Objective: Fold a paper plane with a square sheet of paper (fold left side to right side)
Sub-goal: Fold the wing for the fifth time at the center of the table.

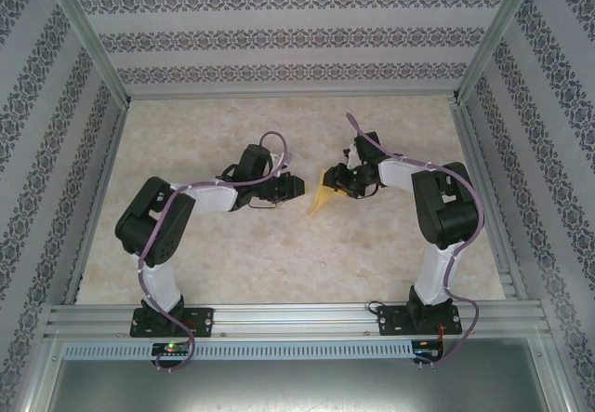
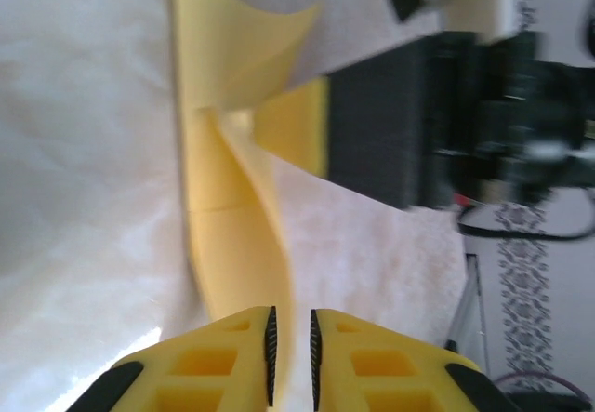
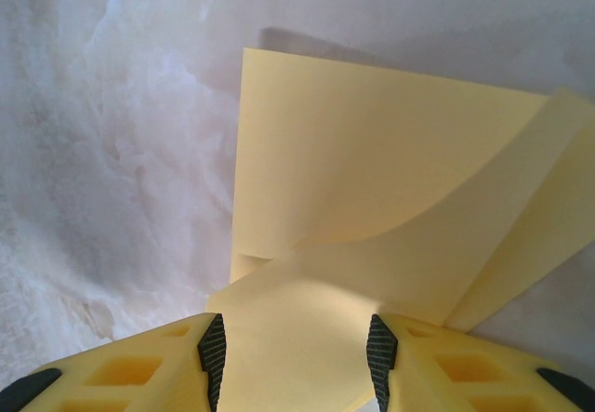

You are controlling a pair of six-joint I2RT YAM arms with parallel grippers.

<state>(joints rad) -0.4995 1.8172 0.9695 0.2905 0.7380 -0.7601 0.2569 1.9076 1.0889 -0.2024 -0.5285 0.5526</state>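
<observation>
Left gripper (image 2: 293,326): my fingers stood a sliver apart, released rather than clamped. A raised edge of the paper ran down toward the gap.
Why there: I judged this hand was placed to steer the left side across, not to carry anything.
Sheet of paper (image 1: 323,200): it lay just right of the table's middle, well apart from every edge, between my two grippers. It was part-folded, with one flap curling up off the layer beneath and not yet pressed flat.
Right gripper (image 3: 295,338): my fingers stood half apart with a flap filling the gap from pad to pad. I cannot tell whether I was grasping it or only straddling it.
Why there: probably to anchor the right side so the sheet would not slide.
Containers: there was no tray or box, and the paper rested straight on the table (image 1: 232,263).
</observation>
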